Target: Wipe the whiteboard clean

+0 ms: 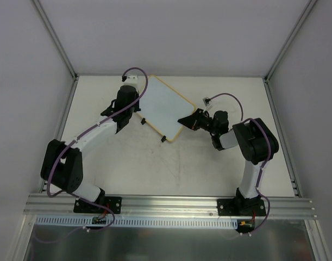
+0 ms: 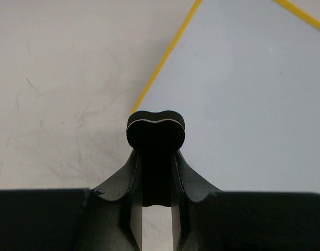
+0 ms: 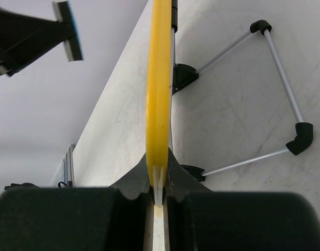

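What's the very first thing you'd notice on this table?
The whiteboard with its yellow frame jumps out first, lying slanted at the far middle of the table. Then you'd spot the two robot arms meeting at it: the right gripper pinches its yellow edge, and the left gripper holds a small black block just over the board's edge.

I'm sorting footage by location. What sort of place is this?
Likely a robotics lab test cell: two robot arms bolted to an aluminium rail, a scuffed white table, and plain grey panels around it.
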`<state>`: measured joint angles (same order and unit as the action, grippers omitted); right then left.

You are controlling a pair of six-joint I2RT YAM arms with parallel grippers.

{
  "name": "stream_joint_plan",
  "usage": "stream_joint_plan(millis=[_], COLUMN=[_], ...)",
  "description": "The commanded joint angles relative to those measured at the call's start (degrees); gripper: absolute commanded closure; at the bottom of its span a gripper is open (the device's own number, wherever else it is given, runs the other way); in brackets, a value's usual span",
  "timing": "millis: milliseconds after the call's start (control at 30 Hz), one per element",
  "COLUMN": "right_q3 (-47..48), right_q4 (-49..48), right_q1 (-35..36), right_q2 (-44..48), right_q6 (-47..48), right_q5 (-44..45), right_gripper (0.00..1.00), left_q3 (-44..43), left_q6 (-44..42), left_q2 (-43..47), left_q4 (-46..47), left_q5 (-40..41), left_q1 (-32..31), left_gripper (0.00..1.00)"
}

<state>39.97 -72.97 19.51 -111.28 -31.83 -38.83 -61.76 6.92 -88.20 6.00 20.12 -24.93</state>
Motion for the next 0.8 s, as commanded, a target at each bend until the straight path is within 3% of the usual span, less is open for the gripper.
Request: stream_joint_plan(millis=[0, 167, 333, 633, 767], right_q3=[1.26, 0.99, 0.38, 0.02, -0.32], right_q4=[-14.83, -14.83, -14.75, -14.75, -14.83], right_q1=[1.23, 1.06, 0.01, -0.17, -0.61], right_q2=[0.45, 0.45, 1.07, 1.51, 1.77], right_q6=[1.77, 2.48, 3.01, 2.48, 2.13], right_q5=[-3.27, -2.57, -2.3, -2.48, -2.57], right_gripper=[1.0, 1.0, 1.0, 1.0, 1.0], left_q3=[3.82, 8.22, 12.71, 12.63, 12.27], left_q6=[9.93, 16.45, 20.06, 19.8, 19.62], left_q2=[7.86, 10.6, 7.0, -0.21, -2.23], left_q4=[-10.02, -19.35, -20.33, -20.41, -20.5], left_q5=[1.07, -3.67, -12.64, -17.13, -17.92], left_q1=[-0.47, -0.21, 4.08, 7.79, 8.49], left_gripper=[1.0, 0.98, 1.0, 1.0, 0.88])
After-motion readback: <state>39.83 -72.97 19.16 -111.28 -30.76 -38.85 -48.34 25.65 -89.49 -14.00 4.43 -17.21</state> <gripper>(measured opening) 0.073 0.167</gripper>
